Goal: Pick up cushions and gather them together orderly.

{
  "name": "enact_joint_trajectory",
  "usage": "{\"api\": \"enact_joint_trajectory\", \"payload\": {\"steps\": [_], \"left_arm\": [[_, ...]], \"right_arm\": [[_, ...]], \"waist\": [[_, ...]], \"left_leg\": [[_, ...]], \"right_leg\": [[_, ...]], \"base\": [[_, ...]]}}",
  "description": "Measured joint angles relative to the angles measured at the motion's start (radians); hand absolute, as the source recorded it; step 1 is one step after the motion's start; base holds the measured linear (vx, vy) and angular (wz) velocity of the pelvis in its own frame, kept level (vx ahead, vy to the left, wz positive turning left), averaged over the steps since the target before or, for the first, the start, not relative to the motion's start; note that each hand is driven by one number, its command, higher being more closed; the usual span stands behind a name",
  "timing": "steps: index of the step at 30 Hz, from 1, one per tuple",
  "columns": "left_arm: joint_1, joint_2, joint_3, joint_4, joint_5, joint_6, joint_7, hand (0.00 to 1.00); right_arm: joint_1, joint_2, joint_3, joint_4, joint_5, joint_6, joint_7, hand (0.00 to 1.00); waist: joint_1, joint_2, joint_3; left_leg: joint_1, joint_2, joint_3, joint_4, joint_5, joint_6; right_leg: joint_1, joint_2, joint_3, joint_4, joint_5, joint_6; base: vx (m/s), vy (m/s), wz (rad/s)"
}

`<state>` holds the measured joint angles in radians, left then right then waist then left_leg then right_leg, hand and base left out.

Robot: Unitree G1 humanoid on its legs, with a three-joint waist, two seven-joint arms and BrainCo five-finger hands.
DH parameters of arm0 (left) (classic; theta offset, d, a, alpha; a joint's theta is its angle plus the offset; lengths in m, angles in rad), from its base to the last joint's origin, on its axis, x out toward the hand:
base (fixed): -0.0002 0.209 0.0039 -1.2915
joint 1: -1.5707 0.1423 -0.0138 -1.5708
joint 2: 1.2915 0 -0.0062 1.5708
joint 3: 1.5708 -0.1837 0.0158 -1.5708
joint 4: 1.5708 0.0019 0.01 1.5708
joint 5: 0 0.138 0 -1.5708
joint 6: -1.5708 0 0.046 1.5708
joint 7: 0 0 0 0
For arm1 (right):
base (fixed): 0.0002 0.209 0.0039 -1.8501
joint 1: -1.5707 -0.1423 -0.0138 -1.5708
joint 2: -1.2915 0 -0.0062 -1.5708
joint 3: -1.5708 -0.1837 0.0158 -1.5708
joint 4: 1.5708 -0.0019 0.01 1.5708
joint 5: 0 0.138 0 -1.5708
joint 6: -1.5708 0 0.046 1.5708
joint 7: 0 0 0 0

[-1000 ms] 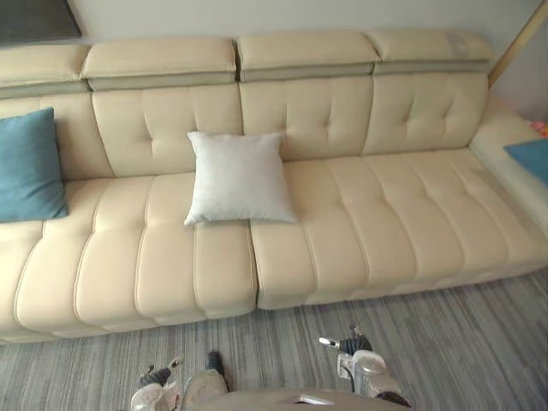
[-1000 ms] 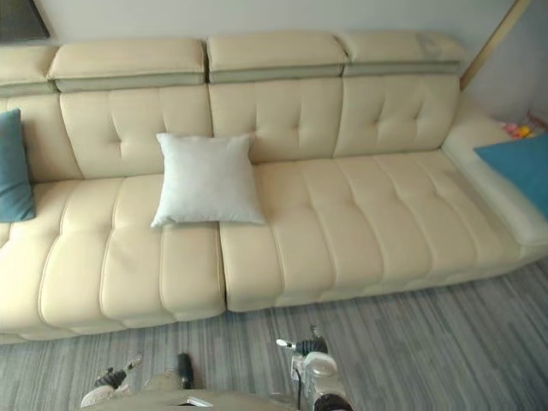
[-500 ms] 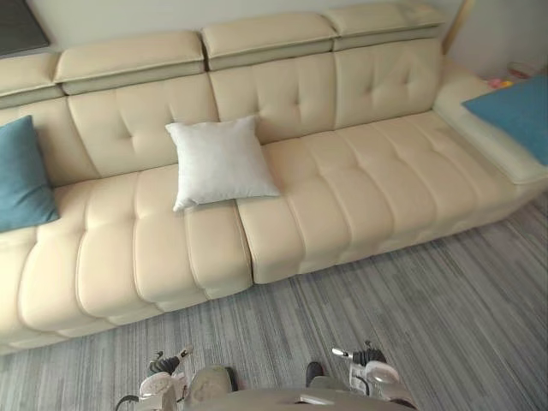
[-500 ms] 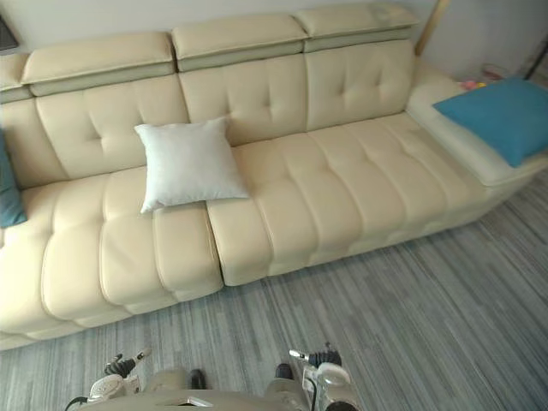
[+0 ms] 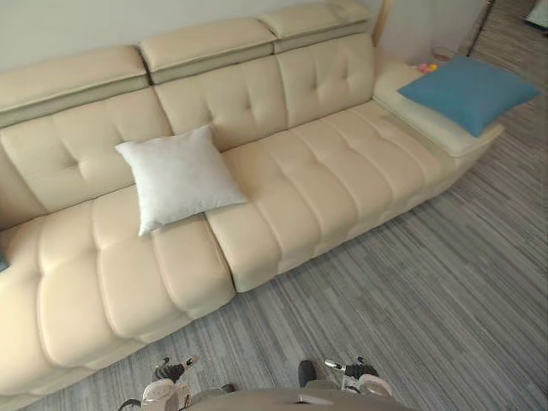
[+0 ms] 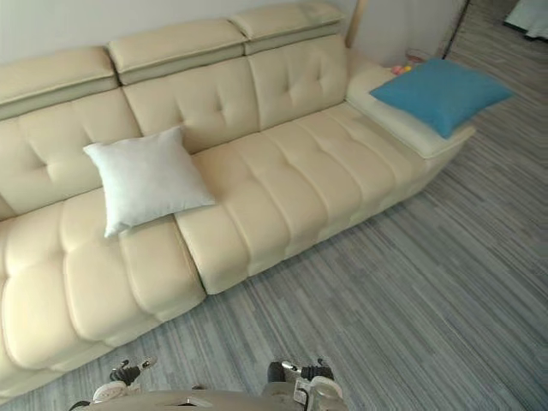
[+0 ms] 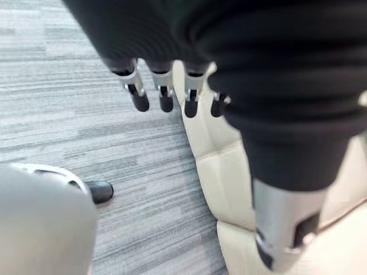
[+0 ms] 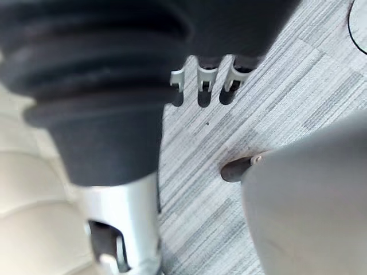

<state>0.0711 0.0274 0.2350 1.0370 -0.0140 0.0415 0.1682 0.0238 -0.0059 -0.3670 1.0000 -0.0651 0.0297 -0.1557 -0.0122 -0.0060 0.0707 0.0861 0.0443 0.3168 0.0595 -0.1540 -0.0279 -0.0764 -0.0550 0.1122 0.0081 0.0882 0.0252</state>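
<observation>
Sofa [image 5: 300, 188]: long, cream, with a button-tufted back and a ribbed seat in two sections; it stands along the wall.
Headrests [image 5: 205, 43]: padded blocks side by side on top of the back.
Sofa end [image 5: 432, 124]: low flat section at the right, past the last back panel.
Floor [image 5: 428, 282]: grey carpet in fine stripes, running up to the sofa's front.
Wall [image 5: 68, 26]: plain, pale.
Pole [image 5: 383, 17]: light wood, at the sofa's right rear corner.
Light: soft, even.

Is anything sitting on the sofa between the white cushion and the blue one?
No. Between the white cushion and the blue cushion there is just bare sofa seat, nothing visible in the way.
</observation>
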Motion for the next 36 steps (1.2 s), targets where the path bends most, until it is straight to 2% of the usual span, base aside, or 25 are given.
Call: {"api": "enact_joint_trajectory", "payload": {"steps": [2, 5, 6, 7, 8, 9, 10, 11, 12, 13, 14, 16, 18, 19, 20, 21, 22, 23, 24, 27, 31, 32, 34, 35, 36], "left_arm": [[-0.008, -0.006, 0.0, 0.003, 0.0, 0.0, 0.0, 0.0], [-0.02, -0.011, -0.002, 0.003, 0.02, -0.003, -0.001, 0.0], [-0.024, -0.012, -0.002, 0.003, 0.021, -0.003, -0.001, 0.0], [-0.024, -0.017, -0.002, 0.002, 0.022, -0.003, -0.001, 0.0], [-0.024, -0.018, -0.003, -0.001, 0.029, -0.003, 0.0, 0.0], [-0.026, -0.018, -0.007, -0.002, 0.029, -0.003, 0.0, 0.0], [-0.027, -0.013, -0.028, -0.007, 0.029, -0.003, -0.001, 0.0], [-0.024, -0.007, -0.034, -0.007, 0.029, -0.003, -0.001, 0.0], [-0.013, 0.005, -0.043, -0.006, 0.029, -0.003, -0.001, 0.0], [-0.01, 0.009, -0.049, -0.004, 0.029, -0.003, -0.001, 0.0], [-0.01, 0.007, -0.054, -0.004, 0.028, -0.003, -0.002, 0.0], [-0.015, -0.005, -0.082, -0.003, 0.029, -0.003, -0.013, 0.0], [-0.023, -0.007, -0.082, -0.003, 0.03, -0.003, -0.022, 0.0], [-0.024, -0.007, -0.079, -0.005, 0.04, -0.003, -0.023, 0.0], [-0.022, -0.012, -0.07, -0.007, 0.038, -0.003, -0.026, 0.0], [-0.022, -0.019, -0.049, -0.021, 0.038, -0.005, -0.028, 0.0], [-0.02, -0.02, -0.048, -0.032, 0.038, -0.006, -0.028, 0.0], [-0.019, -0.027, -0.05, -0.048, 0.038, -0.008, -0.029, 0.0], [-0.019, -0.03, -0.053, -0.049, 0.038, -0.011, -0.029, 0.0], [-0.019, -0.034, -0.061, -0.081, 0.037, -0.022, -0.029, 0.0], [-0.019, -0.044, -0.057, -0.108, 0.037, -0.024, -0.027, 0.0], [-0.018, -0.047, -0.056, -0.111, 0.037, -0.024, -0.023, 0.0], [-0.017, -0.049, -0.05, -0.109, 0.038, -0.023, -0.021, 0.0], [-0.017, -0.051, -0.05, -0.105, 0.038, -0.023, -0.02, 0.0], [-0.018, -0.035, -0.05, -0.104, 0.038, -0.023, -0.021, 0.0]], "right_arm": [[-0.001, 0.001, 0.007, -0.007, 0.001, -0.006, 0.0, 0.0], [-0.008, 0.0, 0.031, -0.011, 0.001, -0.008, 0.0, 0.0], [-0.004, 0.003, 0.031, -0.02, 0.011, -0.009, 0.001, 0.0], [-0.001, 0.003, 0.029, -0.026, 0.019, -0.008, 0.001, 0.0], [0.0, 0.002, 0.028, -0.034, 0.02, -0.008, 0.001, 0.0], [-0.001, 0.0, 0.025, -0.041, 0.021, -0.008, 0.001, 0.0], [-0.001, -0.007, 0.021, -0.042, 0.02, -0.01, 0.001, 0.0], [-0.001, -0.007, 0.021, -0.041, 0.02, -0.01, 0.001, 0.0], [0.001, -0.004, 0.021, -0.04, 0.02, -0.009, 0.001, 0.0], [0.001, -0.011, 0.015, -0.04, 0.021, -0.009, 0.001, 0.0], [0.001, -0.014, 0.008, -0.04, 0.023, -0.009, 0.001, 0.0], [-0.003, -0.04, -0.002, -0.041, 0.035, -0.011, 0.001, 0.0], [-0.001, -0.043, -0.01, -0.04, 0.04, -0.009, 0.0, 0.0], [0.002, -0.039, -0.012, -0.04, 0.041, -0.008, 0.0, 0.0], [0.005, -0.032, -0.006, -0.042, 0.041, -0.007, 0.0, 0.0], [0.006, -0.027, 0.0, -0.042, 0.042, -0.007, 0.0, 0.0], [0.007, -0.03, 0.007, -0.042, 0.041, -0.006, -0.001, 0.0], [0.001, -0.036, 0.01, -0.039, 0.041, -0.004, 0.0, 0.0], [-0.002, -0.038, 0.009, -0.039, 0.04, -0.004, 0.0, 0.0], [0.004, -0.034, 0.008, -0.041, 0.041, 0.002, 0.001, 0.0], [0.004, -0.031, 0.012, -0.05, 0.04, 0.006, 0.001, 0.0], [0.014, -0.031, 0.013, -0.049, 0.04, 0.007, 0.001, 0.0], [0.005, -0.029, 0.014, -0.05, 0.039, 0.008, 0.001, 0.0], [0.005, -0.026, 0.014, -0.05, 0.039, 0.008, 0.001, 0.0], [0.008, -0.013, 0.013, -0.047, 0.038, 0.01, 0.001, 0.0]], "waist": [[0.002, -0.001, 0.002], [-0.001, -0.009, 0.012], [-0.009, 0.004, 0.023], [-0.011, 0.005, 0.024], [-0.01, 0.01, 0.027], [-0.011, 0.021, 0.034], [-0.01, 0.036, 0.042], [-0.008, 0.035, 0.042], [-0.002, 0.027, 0.042], [-0.003, 0.025, 0.046], [-0.003, 0.031, 0.048], [-0.013, 0.062, 0.053], [-0.015, 0.065, 0.053], [-0.014, 0.054, 0.058], [-0.011, 0.047, 0.064], [-0.003, 0.049, 0.068], [0.008, 0.043, 0.074], [0.022, 0.054, 0.071], [0.025, 0.059, 0.074], [0.041, 0.062, 0.079], [0.057, 0.061, 0.08], [0.065, 0.064, 0.079], [0.074, 0.068, 0.069], [0.072, 0.061, 0.066], [0.07, 0.037, 0.063]], "left_leg": [[0.01, 0.013, 0.066, 0.007, -0.016, 0.002], [0.023, 0.016, 0.181, 0.015, -0.039, 0.006], [0.019, 0.021, 0.223, 0.035, -0.049, 0.012], [0.021, 0.024, 0.248, 0.038, -0.05, 0.012], [0.024, 0.03, 0.291, 0.039, -0.05, 0.012], [0.029, 0.041, 0.31, 0.039, -0.049, 0.011], [0.041, 0.059, 0.349, 0.039, -0.047, 0.003], [0.043, 0.062, 0.362, 0.041, -0.046, -0.004], [0.052, 0.059, 0.374, 0.041, -0.047, -0.013], [0.072, 0.06, 0.371, 0.036, -0.041, -0.036], [0.072, 0.062, 0.367, 0.034, -0.036, -0.043], [0.08, 0.077, 0.365, 0.027, -0.024, -0.063], [0.082, 0.096, 0.363, 0.075, -0.016, -0.08], [0.052, 0.145, 0.354, 0.22, -0.029, -0.1], [0.011, 0.2, 0.319, 0.395, -0.033, -0.084], [-0.053, 0.253, 0.255, 0.572, -0.014, -0.036], [-0.097, 0.269, 0.199, 0.656, -0.029, -0.033], [-0.154, 0.254, 0.093, 0.731, -0.069, -0.055], [-0.198, 0.225, 0.03, 0.737, -0.102, -0.05], [-0.281, 0.193, -0.017, 0.632, -0.123, -0.032], [-0.34, 0.138, -0.114, 0.343, -0.083, -0.046], [-0.337, 0.12, -0.154, 0.246, -0.043, -0.061], [-0.327, 0.099, -0.159, 0.233, -0.003, -0.052], [-0.326, 0.09, -0.158, 0.236, -0.003, -0.052], [-0.324, 0.059, -0.154, 0.248, -0.005, -0.047]], "right_leg": [[-0.027, 0.027, 0.044, -0.002, 0.035, -0.003], [-0.055, 0.046, 0.03, -0.039, 0.087, -0.002], [-0.058, 0.041, -0.034, -0.058, 0.095, -0.013], [-0.059, 0.037, -0.089, -0.058, 0.079, -0.028], [-0.068, 0.023, -0.236, -0.032, 0.027, -0.072], [-0.073, 0.008, -0.318, -0.013, 0.006, -0.084], [-0.081, -0.021, -0.502, 0.034, -0.031, -0.088], [-0.08, -0.032, -0.553, 0.048, -0.035, -0.092], [-0.071, -0.042, -0.591, 0.046, -0.018, -0.081], [-0.063, -0.022, -0.553, 0.041, 0.013, -0.046], [-0.064, -0.018, -0.544, 0.04, 0.011, -0.048], [-0.065, 0.012, -0.515, 0.013, -0.002, -0.045], [-0.063, 0.022, -0.496, 0.016, -0.018, -0.055], [-0.054, 0.029, -0.475, 0.029, -0.037, -0.059], [-0.038, 0.04, -0.452, 0.04, -0.051, -0.069], [-0.023, 0.055, -0.427, 0.048, -0.063, -0.078], [-0.02, 0.065, -0.408, 0.056, -0.072, -0.083], [-0.014, 0.074, -0.366, 0.066, -0.081, -0.082], [0.003, 0.077, -0.332, 0.059, -0.081, -0.083], [0.039, 0.076, -0.261, 0.044, -0.088, -0.077], [0.049, 0.061, -0.206, 0.045, -0.11, -0.063], [0.049, 0.059, -0.167, 0.043, -0.119, -0.05], [0.063, 0.059, -0.12, 0.03, -0.125, -0.031], [0.06, 0.054, -0.114, 0.035, -0.126, -0.021], [0.038, 0.022, -0.088, 0.073, -0.146, 0.011]], "base": [[0.01, -0.028, -1.38], [-0.01, -0.033, -1.32], [-0.01, -0.063, -1.04], [-0.03, -0.087, -0.89], [-0.03, -0.075, -0.66], [-0.03, -0.089, -0.9], [0.01, -0.072, -0.72], [0.03, -0.081, -0.8], [0.09, -0.144, -0.78], [0.07, -0.121, -0.72], [0.07, -0.156, -0.7], [0.04, -0.11, -0.52], [0.05, -0.08, -0.4], [0.06, -0.119, -0.53], [0.09, -0.163, -0.63], [0.07, -0.116, -0.65], [0.06, -0.052, -0.9], [0.08, 0.027, -1.08], [0.13, 0.039, -1.06], [0.14, 0.064, -0.73], [0.14, 0.175, -0.62], [0.2, 0.262, -0.78], [0.19, 0.222, -0.8], [0.26, 0.251, -0.62], [0.26, 0.249, -0.36]]}}
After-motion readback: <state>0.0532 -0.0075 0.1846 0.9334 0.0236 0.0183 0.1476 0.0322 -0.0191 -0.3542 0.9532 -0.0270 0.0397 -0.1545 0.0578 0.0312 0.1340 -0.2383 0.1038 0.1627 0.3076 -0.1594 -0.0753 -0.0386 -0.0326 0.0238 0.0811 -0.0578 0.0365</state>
